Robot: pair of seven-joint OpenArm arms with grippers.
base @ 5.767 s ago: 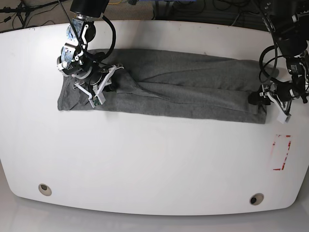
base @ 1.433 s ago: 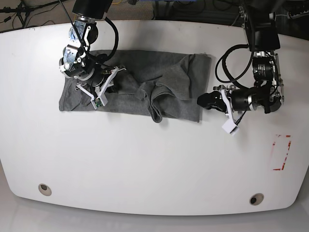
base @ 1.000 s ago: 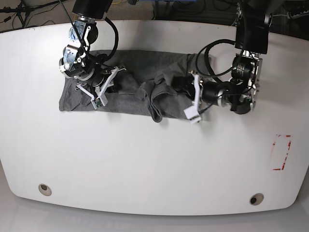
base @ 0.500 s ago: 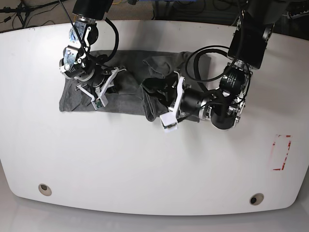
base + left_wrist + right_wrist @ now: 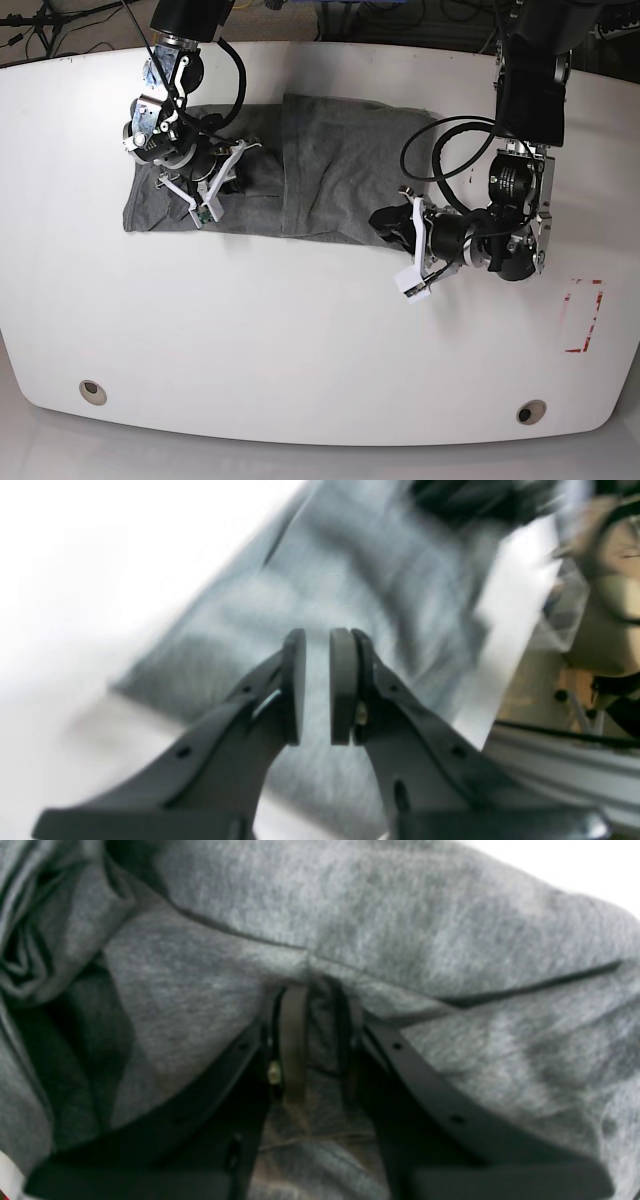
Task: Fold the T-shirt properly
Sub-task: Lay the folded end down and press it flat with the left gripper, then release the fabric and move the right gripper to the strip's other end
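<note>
The grey T-shirt point(image 5: 340, 170) lies at the table's far left-centre, its right part laid flat over the middle with a straight edge near the centre. My right gripper point(image 5: 222, 172) stays over the left part. In the right wrist view it point(image 5: 317, 990) is part open above the T-shirt point(image 5: 450, 915), with nothing between its fingers. My left gripper point(image 5: 385, 222) hovers at the fold's lower right corner. Its jaws point(image 5: 317, 635) are nearly together with only a thin slit and nothing between them; the blurred T-shirt point(image 5: 350, 580) is behind.
The white table point(image 5: 300, 340) has a red-outlined rectangle point(image 5: 583, 315) at the right and two round holes point(image 5: 92, 391) point(image 5: 531, 411) near the front edge. Cables run along the far edge.
My left gripper swept left across the shirt with its right end, then drew back right. The bunched cloth now lies flat as a folded layer. The right arm has not moved.
</note>
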